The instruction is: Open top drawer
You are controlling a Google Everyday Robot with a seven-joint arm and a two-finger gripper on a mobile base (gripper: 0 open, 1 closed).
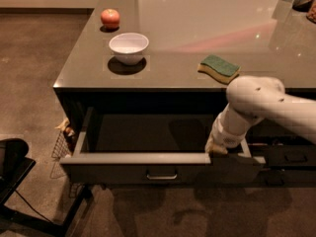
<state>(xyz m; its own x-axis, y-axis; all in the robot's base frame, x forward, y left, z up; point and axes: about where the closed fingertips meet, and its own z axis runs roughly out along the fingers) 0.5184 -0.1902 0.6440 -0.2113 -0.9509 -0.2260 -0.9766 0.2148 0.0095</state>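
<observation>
The top drawer stands pulled well out from under the counter. Its flat front carries a small metal bar handle and its plain grey inside is empty. My gripper reaches down from the white arm on the right. It rests at the top edge of the drawer front near its right end.
On the glossy counter sit a red apple, a white bowl and a green-and-yellow sponge. Another drawer with a handle lies to the right. A wire basket and a black base stand at the left on the floor.
</observation>
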